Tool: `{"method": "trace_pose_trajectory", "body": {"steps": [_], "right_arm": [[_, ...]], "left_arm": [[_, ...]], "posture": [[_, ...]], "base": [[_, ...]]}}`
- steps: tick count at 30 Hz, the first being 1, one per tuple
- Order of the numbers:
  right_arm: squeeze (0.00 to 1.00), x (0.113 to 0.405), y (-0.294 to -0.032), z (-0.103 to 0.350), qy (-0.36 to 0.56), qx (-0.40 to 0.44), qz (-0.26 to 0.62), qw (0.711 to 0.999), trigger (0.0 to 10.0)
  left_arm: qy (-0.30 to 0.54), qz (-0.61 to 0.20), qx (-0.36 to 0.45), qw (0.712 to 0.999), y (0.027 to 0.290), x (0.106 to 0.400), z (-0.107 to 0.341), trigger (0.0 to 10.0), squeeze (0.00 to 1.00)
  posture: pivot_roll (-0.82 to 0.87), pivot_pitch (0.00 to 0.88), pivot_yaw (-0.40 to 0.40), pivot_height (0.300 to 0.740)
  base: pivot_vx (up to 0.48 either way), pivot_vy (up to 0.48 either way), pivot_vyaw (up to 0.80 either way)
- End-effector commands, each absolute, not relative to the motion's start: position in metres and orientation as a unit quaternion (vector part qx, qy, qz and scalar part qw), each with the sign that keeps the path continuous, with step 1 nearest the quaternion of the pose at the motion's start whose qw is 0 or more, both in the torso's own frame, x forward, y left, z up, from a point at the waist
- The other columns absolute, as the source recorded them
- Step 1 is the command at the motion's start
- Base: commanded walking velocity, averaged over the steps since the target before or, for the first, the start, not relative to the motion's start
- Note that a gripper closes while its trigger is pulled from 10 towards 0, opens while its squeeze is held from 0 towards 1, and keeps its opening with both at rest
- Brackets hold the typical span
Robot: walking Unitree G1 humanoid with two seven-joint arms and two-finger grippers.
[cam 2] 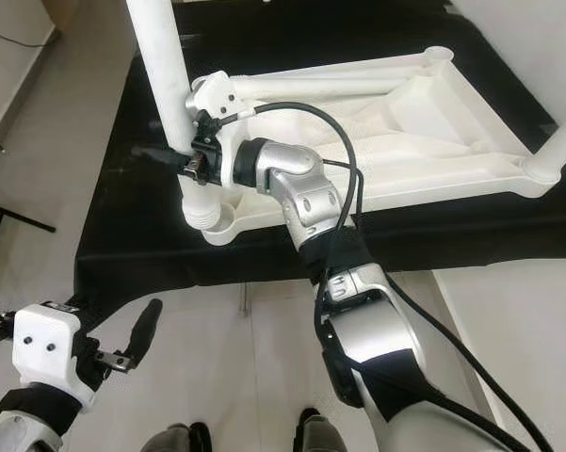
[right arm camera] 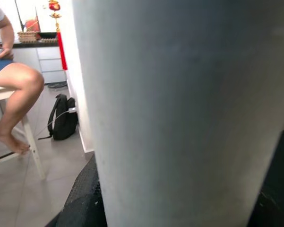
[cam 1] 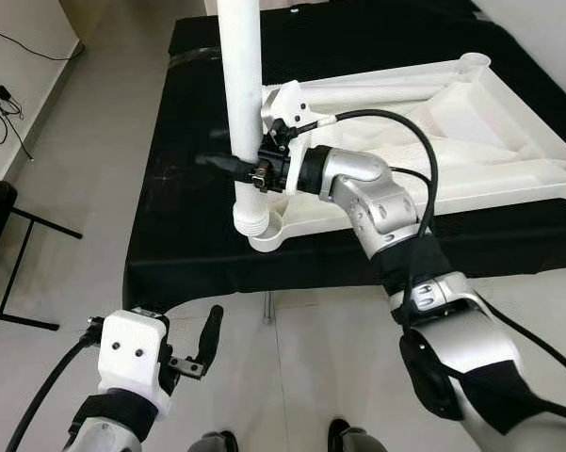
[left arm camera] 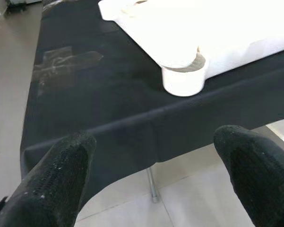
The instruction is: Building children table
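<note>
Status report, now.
Right gripper shut on white leg, upright in tabletop corner socket. Left gripper open, idle, low. Nothing in the way.

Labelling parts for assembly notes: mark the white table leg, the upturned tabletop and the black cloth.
white table leg (cam 1: 239, 66): left eye view, upper shaft.
upturned tabletop (cam 1: 509, 179): left eye view, near rim.
black cloth (cam 1: 184, 217): left eye view, bare patch left of the leg.

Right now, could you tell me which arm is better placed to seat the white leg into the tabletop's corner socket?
The right. The right gripper is shut on the white leg, upright over the corner socket of the tabletop. The left gripper hangs open, low in front of the black table.
</note>
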State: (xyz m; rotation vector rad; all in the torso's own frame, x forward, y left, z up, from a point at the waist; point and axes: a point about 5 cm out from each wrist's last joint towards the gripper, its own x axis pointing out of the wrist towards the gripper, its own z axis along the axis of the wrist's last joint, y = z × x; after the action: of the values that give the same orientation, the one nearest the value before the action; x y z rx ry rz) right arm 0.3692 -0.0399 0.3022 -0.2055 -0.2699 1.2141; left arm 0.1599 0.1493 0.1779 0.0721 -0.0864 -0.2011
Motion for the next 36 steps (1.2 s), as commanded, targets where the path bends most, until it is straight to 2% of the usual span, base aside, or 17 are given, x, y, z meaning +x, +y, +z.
{"method": "trace_pose_trajectory", "body": {"steps": [1, 3, 7, 9, 10, 11, 12, 16, 19, 20, 24, 25, 26, 29, 33, 35, 36], "right_arm": [[0.00, 0.366, -0.038, 0.307, -0.139, -0.096, 0.583, 0.794, 10.0], [0.00, 0.366, -0.039, 0.308, -0.139, -0.100, 0.589, 0.790, 10.0], [0.00, 0.361, -0.044, 0.304, -0.122, -0.124, 0.639, 0.749, 10.0], [0.00, 0.361, -0.044, 0.304, -0.122, -0.124, 0.639, 0.749, 10.0], [0.00, 0.359, -0.044, 0.303, -0.116, -0.134, 0.657, 0.733, 10.0], [0.00, 0.359, -0.044, 0.303, -0.116, -0.134, 0.657, 0.733, 10.0], [0.00, 0.355, -0.044, 0.303, -0.105, -0.150, 0.688, 0.702, 10.0], [0.00, 0.354, -0.044, 0.303, -0.102, -0.155, 0.696, 0.694, 10.0], [0.00, 0.350, -0.042, 0.301, -0.077, -0.203, 0.732, 0.646, 10.0], [0.00, 0.350, -0.042, 0.301, -0.077, -0.203, 0.732, 0.646, 10.0], [0.00, 0.346, -0.040, 0.299, -0.063, -0.225, 0.754, 0.613, 10.0], [0.00, 0.343, -0.039, 0.299, -0.056, -0.236, 0.768, 0.593, 10.0], [0.00, 0.343, -0.039, 0.299, -0.056, -0.236, 0.768, 0.593, 10.0], [0.00, 0.335, -0.028, 0.301, -0.037, -0.273, 0.800, 0.533, 10.0], [0.00, 0.334, -0.021, 0.303, -0.032, -0.282, 0.804, 0.523, 10.0], [0.00, 0.336, -0.015, 0.304, -0.034, -0.283, 0.799, 0.529, 10.0], [0.00, 0.339, -0.008, 0.307, -0.039, -0.276, 0.786, 0.552, 10.0]], "left_arm": [[-0.042, -0.106, 0.048, 0.992, 0.149, 0.156, 0.178, 10.0, 0.00], [-0.043, -0.107, 0.048, 0.992, 0.149, 0.156, 0.178, 10.0, 0.00], [-0.045, -0.111, 0.046, 0.992, 0.147, 0.152, 0.179, 10.0, 0.00], [-0.045, -0.111, 0.046, 0.992, 0.147, 0.152, 0.179, 10.0, 0.00], [-0.045, -0.111, 0.045, 0.992, 0.147, 0.152, 0.179, 10.0, 0.00], [-0.045, -0.111, 0.045, 0.992, 0.147, 0.152, 0.179, 10.0, 0.00], [-0.046, -0.112, 0.046, 0.992, 0.147, 0.150, 0.181, 10.0, 0.00], [-0.046, -0.112, 0.046, 0.992, 0.147, 0.150, 0.181, 10.0, 0.00], [-0.047, -0.112, 0.046, 0.992, 0.147, 0.151, 0.182, 10.0, 0.00], [-0.047, -0.112, 0.046, 0.992, 0.147, 0.151, 0.182, 10.0, 0.00], [-0.048, -0.112, 0.046, 0.992, 0.147, 0.151, 0.182, 10.0, 0.00], [-0.048, -0.112, 0.046, 0.991, 0.147, 0.151, 0.182, 10.0, 0.00], [-0.048, -0.112, 0.046, 0.991, 0.147, 0.151, 0.182, 10.0, 0.00], [-0.049, -0.111, 0.046, 0.991, 0.147, 0.152, 0.182, 10.0, 0.00], [-0.050, -0.110, 0.047, 0.992, 0.147, 0.153, 0.182, 10.0, 0.00], [-0.051, -0.110, 0.047, 0.992, 0.147, 0.153, 0.183, 10.0, 0.00], [-0.052, -0.110, 0.047, 0.992, 0.147, 0.154, 0.183, 10.0, 0.00]], "posture": [[0.07, 0.344, 0.048, 0.740], [0.07, 0.346, 0.049, 0.740], [0.07, 0.367, 0.051, 0.740], [0.07, 0.367, 0.051, 0.740], [0.07, 0.374, 0.051, 0.740], [0.07, 0.374, 0.051, 0.740], [0.07, 0.384, 0.047, 0.740], [0.07, 0.384, 0.047, 0.740], [0.07, 0.390, 0.044, 0.740], [0.07, 0.390, 0.044, 0.740], [0.07, 0.394, 0.043, 0.740], [0.07, 0.394, 0.043, 0.740], [0.07, 0.394, 0.043, 0.740], [0.06, 0.398, 0.041, 0.740], [0.06, 0.400, 0.037, 0.740], [0.06, 0.402, 0.035, 0.740], [0.06, 0.403, 0.033, 0.740]], "base": [[0.000, 0.000, 0.00], [0.000, 0.000, 0.00], [0.000, 0.000, 0.00], [0.000, 0.000, 0.00], [0.000, 0.000, 0.00], [0.000, 0.000, 0.00], [0.000, 0.000, 0.00], [0.000, 0.000, 0.00], [0.000, 0.000, 0.00], [0.000, 0.000, 0.00], [0.000, 0.000, 0.00], [0.000, 0.000, 0.00], [0.000, 0.000, 0.00], [0.000, 0.000, 0.00], [0.000, 0.000, 0.00], [0.000, 0.000, 0.00], [0.000, 0.000, 0.00]]}}
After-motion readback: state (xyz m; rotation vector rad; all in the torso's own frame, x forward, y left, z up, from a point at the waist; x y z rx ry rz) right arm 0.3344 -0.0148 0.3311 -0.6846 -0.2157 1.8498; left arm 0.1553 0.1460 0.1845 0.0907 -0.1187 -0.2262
